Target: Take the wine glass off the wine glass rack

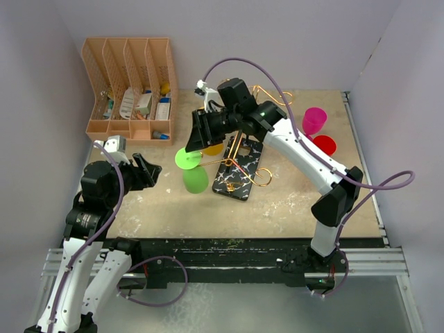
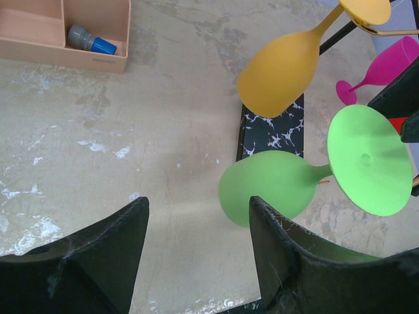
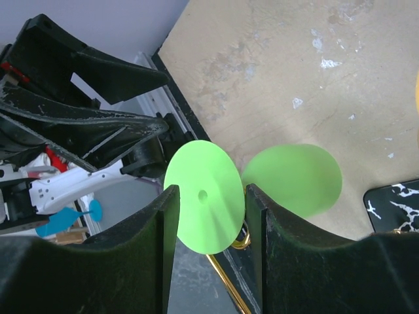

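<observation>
A green wine glass hangs tilted from the gold wire wine glass rack [image 1: 244,154], which stands on a black marble-look base [image 2: 273,133]. Its round foot [image 1: 187,158] points left and its bowl [image 1: 195,180] hangs lower. My right gripper [image 3: 211,191] is open, its fingers either side of the foot [image 3: 204,196]; the right finger touches the rim. The bowl [image 3: 294,180] lies beyond. A yellow glass [image 2: 281,72] hangs on the rack too. My left gripper [image 2: 196,203] is open and empty, raised at the left, just short of the green bowl [image 2: 275,186].
A peach file organiser [image 1: 132,90] with small items stands at the back left. A pink glass [image 1: 313,119] and a red one [image 1: 324,144] sit right of the rack. The left arm [image 1: 104,184] is close to the green glass.
</observation>
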Available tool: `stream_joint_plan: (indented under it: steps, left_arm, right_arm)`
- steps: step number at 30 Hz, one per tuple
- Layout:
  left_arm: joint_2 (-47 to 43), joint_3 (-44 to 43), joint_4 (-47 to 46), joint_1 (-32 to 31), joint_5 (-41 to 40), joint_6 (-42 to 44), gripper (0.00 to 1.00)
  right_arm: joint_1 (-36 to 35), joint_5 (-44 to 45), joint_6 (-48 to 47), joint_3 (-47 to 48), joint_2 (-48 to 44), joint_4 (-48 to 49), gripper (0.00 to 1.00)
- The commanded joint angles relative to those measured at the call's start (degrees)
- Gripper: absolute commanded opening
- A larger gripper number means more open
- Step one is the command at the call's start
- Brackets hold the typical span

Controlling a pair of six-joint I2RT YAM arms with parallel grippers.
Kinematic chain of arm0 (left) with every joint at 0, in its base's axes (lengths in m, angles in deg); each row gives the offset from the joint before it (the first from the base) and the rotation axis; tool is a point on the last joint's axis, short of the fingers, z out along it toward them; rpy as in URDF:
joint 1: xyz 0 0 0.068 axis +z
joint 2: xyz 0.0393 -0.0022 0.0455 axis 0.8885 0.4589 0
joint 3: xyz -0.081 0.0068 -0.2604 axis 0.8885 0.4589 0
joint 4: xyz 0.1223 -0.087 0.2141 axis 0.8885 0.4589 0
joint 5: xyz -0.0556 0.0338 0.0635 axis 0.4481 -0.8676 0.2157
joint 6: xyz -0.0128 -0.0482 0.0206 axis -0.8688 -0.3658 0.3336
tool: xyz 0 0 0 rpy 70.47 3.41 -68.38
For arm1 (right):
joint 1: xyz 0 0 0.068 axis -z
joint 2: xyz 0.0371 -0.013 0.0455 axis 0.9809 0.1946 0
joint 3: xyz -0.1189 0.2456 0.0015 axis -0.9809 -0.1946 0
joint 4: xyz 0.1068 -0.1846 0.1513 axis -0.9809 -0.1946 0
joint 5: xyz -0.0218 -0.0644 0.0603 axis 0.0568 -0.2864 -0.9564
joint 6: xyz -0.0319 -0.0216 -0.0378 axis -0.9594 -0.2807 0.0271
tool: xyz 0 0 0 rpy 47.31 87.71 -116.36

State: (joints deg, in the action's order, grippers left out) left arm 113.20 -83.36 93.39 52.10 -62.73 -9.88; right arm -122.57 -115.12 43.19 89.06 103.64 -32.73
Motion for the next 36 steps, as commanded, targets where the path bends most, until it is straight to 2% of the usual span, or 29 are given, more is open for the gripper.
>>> stream_joint_plan:
  steps: [1,13,20,25,29,36]
  left_arm:
    - [0.15,-0.02,-2.41,-0.13,-0.25,0.92,0.66]
    - [0.25,-0.02,-2.26,-0.13,-0.35,0.79,0.66]
    - [0.25,-0.02,-2.28,-0.13,-0.43,0.9,0.66]
    - [0.26,-0.02,-2.16,-0.13,-0.5,0.8,0.66]
    - [0.23,-0.02,-2.13,-0.13,-0.74,0.76,0.66]
    - [0.34,-0.02,-2.18,-0.13,-0.76,0.84,0.66]
  right_arm:
    - [-0.59,-3.3,0.24,1.98,-3.19,3.21,0.47]
    - [-1.04,-4.85,0.41,-0.27,-5.18,2.95,0.44]
    - [-1.11,-2.46,-1.32,-3.55,-7.36,-0.14,0.41]
    - [-1.18,-0.18,-2.11,-3.56,-6.9,-0.93,0.48]
    - [-1.15,1.23,-1.8,-1.78,-5.85,-0.81,0.49]
    - [-1.12,-1.31,-1.0,-1.59,-5.78,0.4,0.47]
